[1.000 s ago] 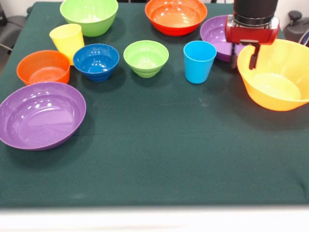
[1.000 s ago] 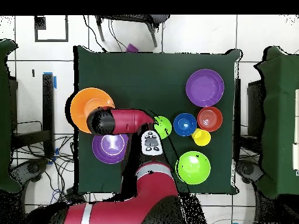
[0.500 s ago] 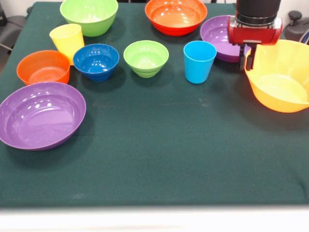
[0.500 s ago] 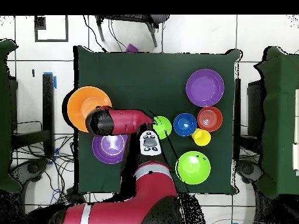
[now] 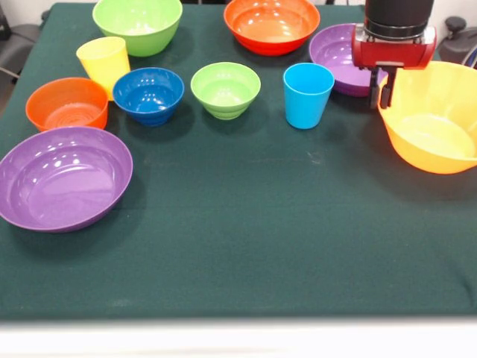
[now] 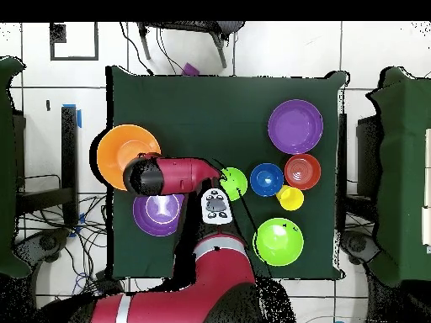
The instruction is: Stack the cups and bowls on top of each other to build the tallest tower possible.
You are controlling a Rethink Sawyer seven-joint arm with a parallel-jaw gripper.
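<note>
Because the tower needs a wide base, I hold the big orange bowl (image 5: 432,119) by its rim at the right edge of the front frame, still resting on the table. My gripper (image 5: 381,91) has its jaws narrow, pinching that rim. Beside it stand the blue cup (image 5: 307,95) and a purple bowl (image 5: 337,54).

Hand (image 5: 381,89) grips big orange bowl's (image 5: 436,119) rim, bowl on the table

- My arm (image 6: 181,175) shows glossy red shells with black joints.
- The wrist (image 5: 395,16) is a black cylinder above a red housing.
- I see a grey button panel (image 6: 217,205).
</note>
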